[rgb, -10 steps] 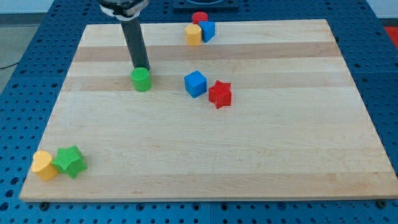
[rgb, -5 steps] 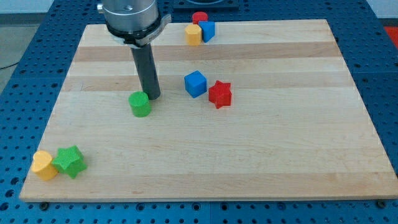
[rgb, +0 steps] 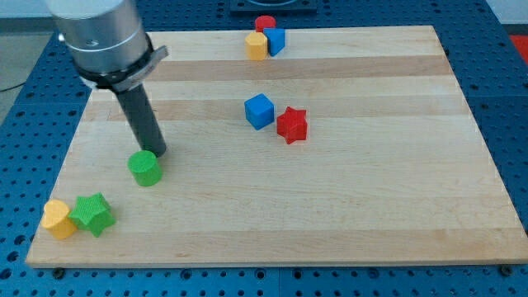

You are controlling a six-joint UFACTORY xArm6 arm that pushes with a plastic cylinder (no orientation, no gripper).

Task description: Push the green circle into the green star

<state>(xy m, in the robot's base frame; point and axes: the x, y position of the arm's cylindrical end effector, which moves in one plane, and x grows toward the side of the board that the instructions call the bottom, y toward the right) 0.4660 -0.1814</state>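
Note:
The green circle [rgb: 145,168] stands on the wooden board [rgb: 330,206] at the view's lower left. My tip [rgb: 157,153] is right behind it, at its upper right edge, touching or nearly touching. The green star [rgb: 91,214] sits near the board's bottom left corner, below and left of the circle, with a gap between them. A yellow block [rgb: 57,219] touches the star's left side.
A blue cube [rgb: 259,110] and a red star [rgb: 291,124] sit together near the board's middle. A yellow block [rgb: 256,45], a blue block [rgb: 275,40] and a red block [rgb: 265,24] cluster at the top edge.
My tip has moved down and to the view's left, pushing the green circle with it from the upper left area toward the green star.

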